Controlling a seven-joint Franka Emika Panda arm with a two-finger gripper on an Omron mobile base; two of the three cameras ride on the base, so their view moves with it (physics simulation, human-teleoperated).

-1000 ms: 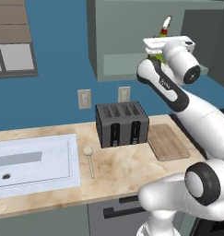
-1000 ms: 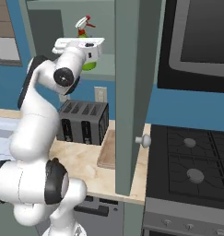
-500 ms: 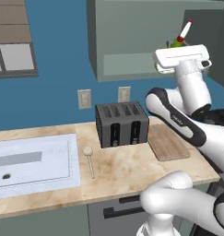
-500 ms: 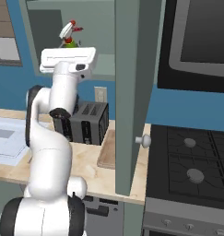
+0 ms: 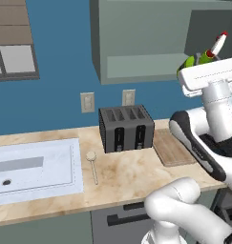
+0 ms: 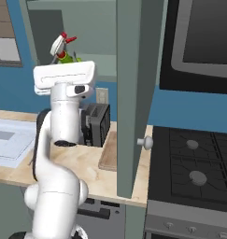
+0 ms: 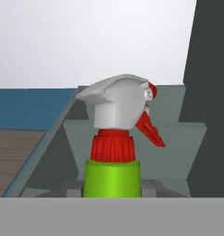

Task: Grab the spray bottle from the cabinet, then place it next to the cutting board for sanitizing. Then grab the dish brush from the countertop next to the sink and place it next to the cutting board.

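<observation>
Gripper: raised high in front of the cabinet, clamped on the bottle; the white hand block hides the fingers from both base views, and the hand view shows the bottle's neck standing right between them
Bottle: green, held up in the air, tilted, its red-and-white nozzle sticking up above the hand; in the hand view the white trigger head sits on a red collar over the green neck, the red trigger on its right
Cabinet: grey-green, on the blue wall above the toaster; its door stands open, edge-on in the right base view, with a round knob
Board: flat on the counter just right of the toaster, partly behind the arm
Toaster: dark, four slots, against the wall between brush and board
Brush: pale, lying on the counter just beside the sink's right rim, round head toward the wall, handle pointing to the front edge
Sink: white basin at the left of the counter, dark drain hole near its left end
Counter: beige marbled slab carrying sink, brush, toaster and board
Stove: dark, to the right of the counter
</observation>
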